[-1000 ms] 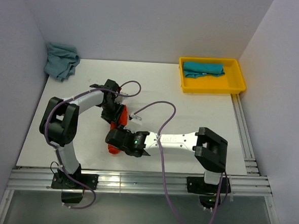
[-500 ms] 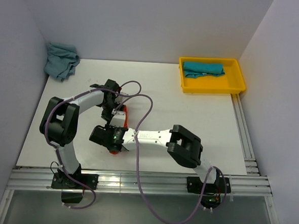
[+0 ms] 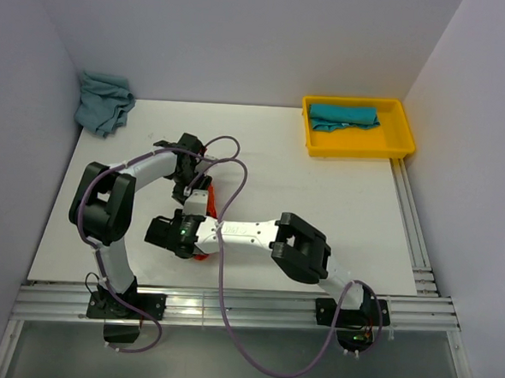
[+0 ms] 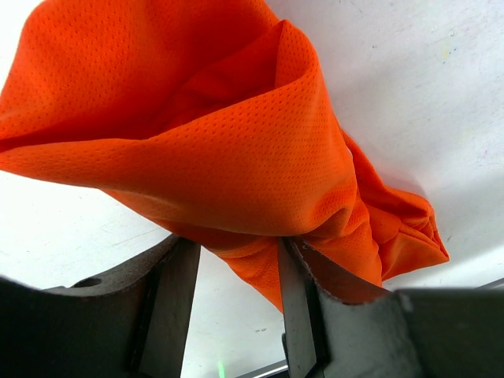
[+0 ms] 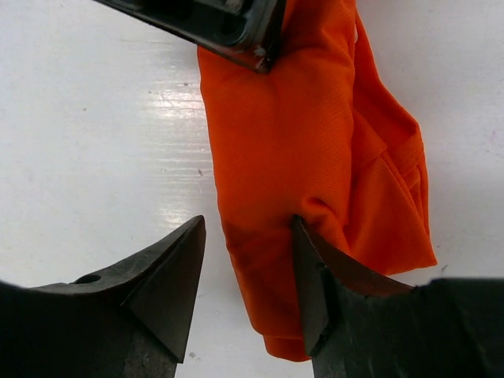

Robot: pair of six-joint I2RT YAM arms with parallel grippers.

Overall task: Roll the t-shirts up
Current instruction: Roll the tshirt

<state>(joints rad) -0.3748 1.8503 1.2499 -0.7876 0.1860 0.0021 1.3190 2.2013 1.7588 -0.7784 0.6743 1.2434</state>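
The orange-red t-shirt [image 4: 236,150], a dimpled mesh knit bunched into a soft, lumpy roll, lies on the white table [image 3: 321,185] between both arms. The left gripper [image 4: 236,246] pinches a thick fold. The right gripper [image 5: 248,227] straddles the roll's edge, its fingers spread.

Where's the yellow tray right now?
In the overhead view, the yellow tray sits in the far right corner of the table, holding a folded teal shirt.

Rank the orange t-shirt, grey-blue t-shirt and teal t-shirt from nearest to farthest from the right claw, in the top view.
From the right claw:
1. orange t-shirt, at the claw itself.
2. grey-blue t-shirt, far-left corner.
3. teal t-shirt, in the yellow tray, far right.
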